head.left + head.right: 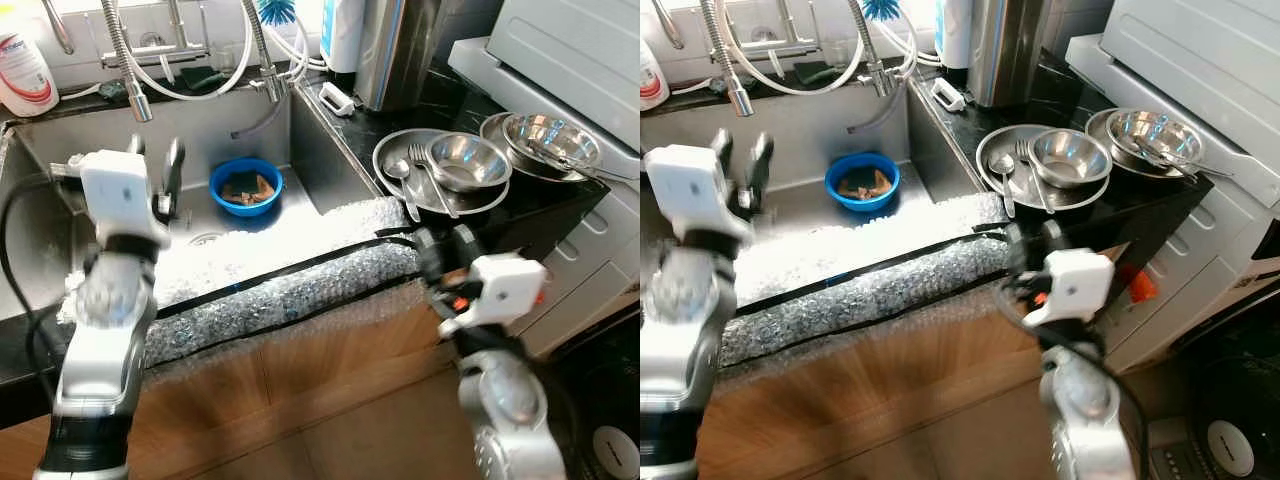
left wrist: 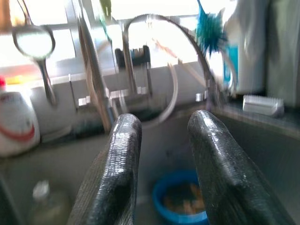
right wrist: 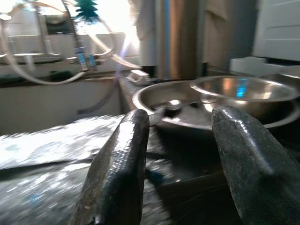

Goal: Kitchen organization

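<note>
Steel dishes, a round plate (image 1: 395, 160) holding a spoon (image 1: 400, 175), fork (image 1: 430, 175) and bowl (image 1: 468, 160), sit on the black counter (image 1: 560, 205) right of the sink (image 1: 300, 140). Nearest, the right gripper (image 1: 445, 245) is raised at the counter's front edge, fingers apart, empty. Farther, the left gripper (image 1: 155, 170) is raised over the sink, fingers apart, near a blue plastic bowl (image 1: 245, 185).
</note>
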